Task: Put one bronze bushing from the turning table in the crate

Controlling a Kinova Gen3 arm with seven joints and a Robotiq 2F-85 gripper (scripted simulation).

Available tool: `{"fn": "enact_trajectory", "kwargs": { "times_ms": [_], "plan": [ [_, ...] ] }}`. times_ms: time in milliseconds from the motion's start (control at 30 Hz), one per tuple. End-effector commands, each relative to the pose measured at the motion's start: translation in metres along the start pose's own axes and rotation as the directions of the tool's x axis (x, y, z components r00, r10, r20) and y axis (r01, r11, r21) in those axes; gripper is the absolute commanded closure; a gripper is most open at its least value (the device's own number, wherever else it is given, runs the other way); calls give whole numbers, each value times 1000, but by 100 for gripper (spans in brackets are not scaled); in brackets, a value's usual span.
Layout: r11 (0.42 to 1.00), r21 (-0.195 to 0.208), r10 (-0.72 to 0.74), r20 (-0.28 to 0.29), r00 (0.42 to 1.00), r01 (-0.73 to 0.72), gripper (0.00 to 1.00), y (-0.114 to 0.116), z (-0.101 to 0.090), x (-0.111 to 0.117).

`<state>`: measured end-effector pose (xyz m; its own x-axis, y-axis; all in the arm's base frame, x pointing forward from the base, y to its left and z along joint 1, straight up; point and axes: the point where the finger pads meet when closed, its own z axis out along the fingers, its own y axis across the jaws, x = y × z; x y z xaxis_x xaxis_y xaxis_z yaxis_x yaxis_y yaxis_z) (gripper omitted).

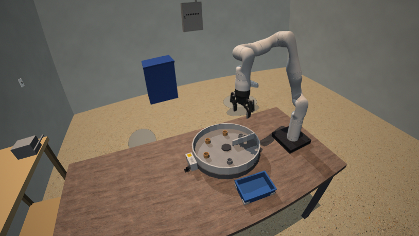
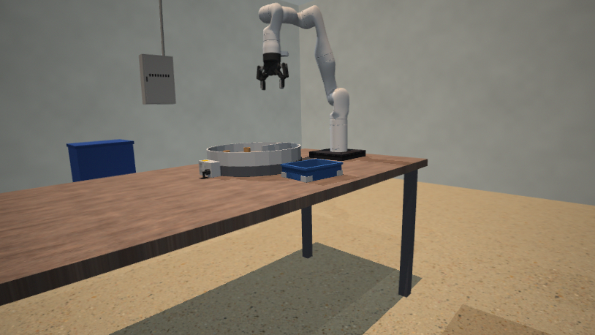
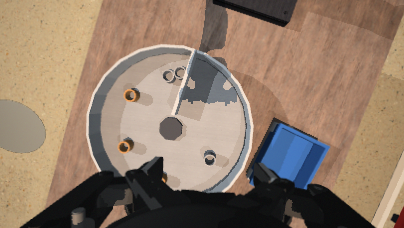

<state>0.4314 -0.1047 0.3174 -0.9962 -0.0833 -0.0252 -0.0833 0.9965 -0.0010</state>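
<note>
The round grey turning table (image 1: 225, 149) sits on the wooden table. Three bronze bushings (image 1: 207, 140) (image 1: 225, 133) (image 1: 206, 154) stand on its left and far side. Grey bushings (image 1: 229, 161) (image 1: 240, 135) stand at its front and by a fixed grey blade (image 1: 244, 138). The blue crate (image 1: 255, 186) is empty, in front of the turning table to the right. My gripper (image 1: 242, 111) hangs open and empty high above the turning table's far edge, pointing down. In the wrist view, bronze bushings (image 3: 131, 95) (image 3: 125, 146) and the crate (image 3: 292, 157) lie far below my open fingers. One finger partly hides a third bronze bushing.
A small white control box (image 1: 191, 161) is fixed to the turning table's left rim. My arm's black base plate (image 1: 291, 138) sits at the table's right back. A blue cabinet (image 1: 159, 78) stands on the floor behind, and a side bench (image 1: 17, 173) at the left.
</note>
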Motion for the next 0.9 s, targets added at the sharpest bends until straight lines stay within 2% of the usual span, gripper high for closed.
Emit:
{"fn": "enact_trajectory", "kwargs": {
  "times_ms": [0,300,467,867],
  "plan": [
    [1000,6,23,0,1000,-23,0,-11,0,8],
    [1000,6,23,0,1000,-23,0,-11,0,8],
    [1000,4,23,-8,1000,-23,0,-45,24,36],
    [1000,4,23,-8,1000,-23,0,-45,24,36]
  ]
}}
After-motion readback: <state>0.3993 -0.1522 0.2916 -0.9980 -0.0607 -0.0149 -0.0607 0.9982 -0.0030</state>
